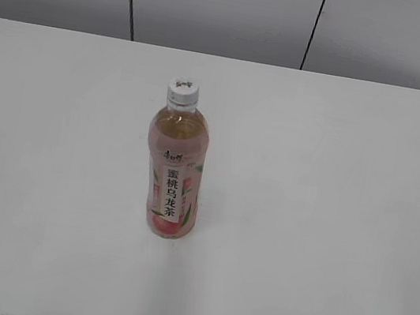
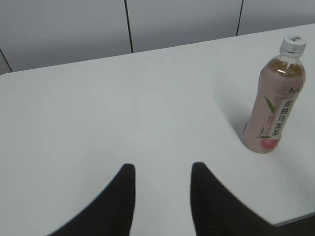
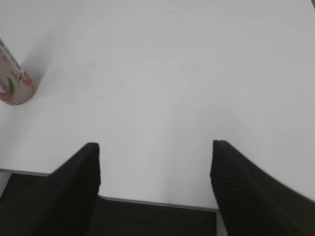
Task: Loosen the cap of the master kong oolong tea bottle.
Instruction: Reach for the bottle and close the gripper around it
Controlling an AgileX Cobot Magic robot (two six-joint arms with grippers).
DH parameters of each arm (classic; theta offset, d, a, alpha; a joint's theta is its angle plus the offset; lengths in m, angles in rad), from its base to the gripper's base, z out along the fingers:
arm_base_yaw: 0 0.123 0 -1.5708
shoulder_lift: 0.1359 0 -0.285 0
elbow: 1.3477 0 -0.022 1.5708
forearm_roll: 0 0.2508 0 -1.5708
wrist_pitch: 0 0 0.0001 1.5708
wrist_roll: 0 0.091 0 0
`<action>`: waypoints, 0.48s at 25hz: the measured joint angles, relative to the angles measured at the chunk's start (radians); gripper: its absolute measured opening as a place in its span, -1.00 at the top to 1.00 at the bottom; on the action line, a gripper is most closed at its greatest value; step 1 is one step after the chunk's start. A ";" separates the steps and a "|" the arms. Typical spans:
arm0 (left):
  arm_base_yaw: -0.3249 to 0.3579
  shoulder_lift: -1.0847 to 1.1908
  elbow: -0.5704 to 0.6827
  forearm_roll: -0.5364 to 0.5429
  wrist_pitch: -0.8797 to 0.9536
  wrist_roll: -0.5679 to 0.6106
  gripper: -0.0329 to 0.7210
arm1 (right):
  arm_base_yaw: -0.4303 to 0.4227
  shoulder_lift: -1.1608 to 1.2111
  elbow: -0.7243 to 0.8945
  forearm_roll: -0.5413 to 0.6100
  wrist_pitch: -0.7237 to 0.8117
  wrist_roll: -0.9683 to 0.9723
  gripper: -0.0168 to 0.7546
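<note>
The master kong oolong tea bottle [image 1: 173, 176] stands upright near the middle of the white table, pink peach label facing the camera. Its white cap [image 1: 182, 89] with a small dark logo sits on top. The bottle also shows at the right of the left wrist view [image 2: 273, 105], with the cap [image 2: 294, 43] on it. Only its base shows at the left edge of the right wrist view [image 3: 14, 83]. My left gripper [image 2: 162, 169] is open and empty, well left of the bottle. My right gripper [image 3: 155, 147] is open and empty over the table's near edge. Neither gripper shows in the exterior view.
The white table [image 1: 327, 224] reaches back to a grey panelled wall [image 1: 225, 8]. The table's near edge [image 3: 157, 202] lies just under my right gripper, with dark floor below it.
</note>
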 joint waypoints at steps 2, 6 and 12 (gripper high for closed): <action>0.000 0.000 0.000 0.000 0.000 0.000 0.27 | 0.000 0.000 0.000 0.000 0.000 0.000 -0.42; 0.000 0.000 0.000 0.000 0.000 0.000 0.27 | 0.000 0.000 0.000 0.000 0.000 0.000 -0.42; 0.000 0.000 -0.012 -0.009 -0.171 0.000 0.27 | 0.000 0.000 0.000 0.000 0.000 0.000 -0.42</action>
